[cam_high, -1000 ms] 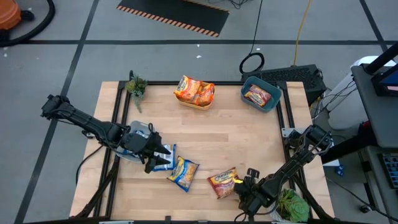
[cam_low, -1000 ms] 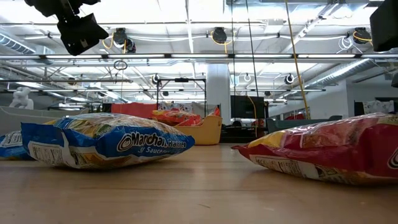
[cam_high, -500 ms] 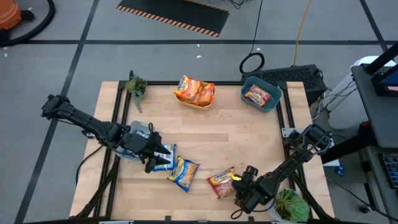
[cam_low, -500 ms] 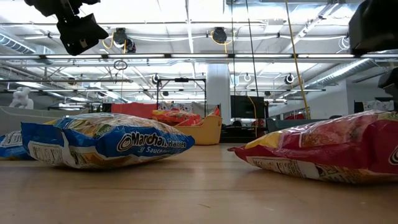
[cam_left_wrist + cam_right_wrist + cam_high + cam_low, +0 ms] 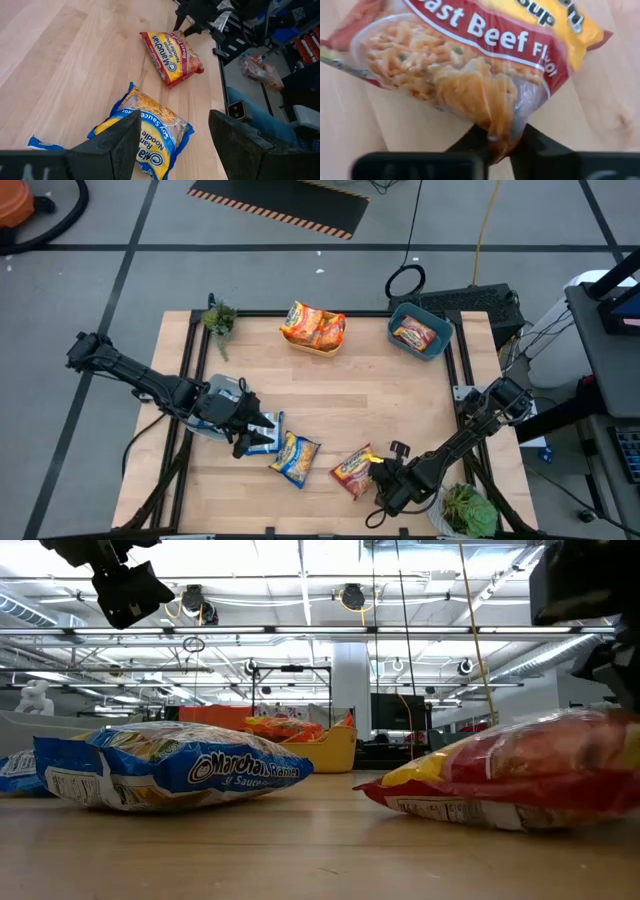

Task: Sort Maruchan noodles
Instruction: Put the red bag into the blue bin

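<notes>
packet [image 5: 485, 65] | "ast Beef Flavor" and "oup" legible | pinched by right gripper [image 5: 495, 142]

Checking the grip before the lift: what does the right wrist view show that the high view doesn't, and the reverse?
Right wrist only: the right pincer pinching a gathered edge of the red packet, labelled roast beef. High view only: the yellow bin, teal bin, blue packets and left pincer. Both show the red packet on the wooden table.
</notes>
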Controlling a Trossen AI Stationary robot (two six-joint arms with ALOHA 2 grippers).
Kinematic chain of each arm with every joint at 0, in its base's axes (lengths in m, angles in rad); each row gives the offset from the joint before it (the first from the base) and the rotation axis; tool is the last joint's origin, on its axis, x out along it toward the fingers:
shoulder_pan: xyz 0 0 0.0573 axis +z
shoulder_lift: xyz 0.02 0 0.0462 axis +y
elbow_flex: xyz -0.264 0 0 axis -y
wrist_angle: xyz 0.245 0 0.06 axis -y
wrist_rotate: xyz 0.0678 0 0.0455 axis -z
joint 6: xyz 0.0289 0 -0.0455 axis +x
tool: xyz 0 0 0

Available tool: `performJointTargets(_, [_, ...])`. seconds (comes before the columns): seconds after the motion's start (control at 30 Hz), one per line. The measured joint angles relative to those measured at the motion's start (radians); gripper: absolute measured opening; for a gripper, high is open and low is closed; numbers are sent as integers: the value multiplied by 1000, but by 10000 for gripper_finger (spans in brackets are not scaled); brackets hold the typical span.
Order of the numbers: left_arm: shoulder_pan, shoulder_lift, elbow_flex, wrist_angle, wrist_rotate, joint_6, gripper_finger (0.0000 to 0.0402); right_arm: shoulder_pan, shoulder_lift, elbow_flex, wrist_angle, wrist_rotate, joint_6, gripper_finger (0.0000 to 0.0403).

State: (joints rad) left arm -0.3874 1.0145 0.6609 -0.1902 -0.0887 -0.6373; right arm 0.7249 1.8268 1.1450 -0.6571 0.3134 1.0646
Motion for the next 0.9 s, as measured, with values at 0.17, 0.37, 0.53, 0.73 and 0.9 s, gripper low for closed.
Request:
performJointTargets(0.17, [0,0,0,0,0,0,239,-22,-59,0,-11,36,-58,10])
performJointTargets(0.37, [0,0,0,0,0,0,239,-74,-179,0,-19,170,-157,5])
performJointTargets(0.53, [0,0,0,4,0,4,239,-155,-282,1,-77,279,-209,4])
performJointTargets(0.73, [1,0,0,7,0,14,239,-287,-372,1,-184,305,-272,2])
performJointTargets(0.9, [13,0,0,7,1,53,239,-406,-459,1,-200,370,-372,1])
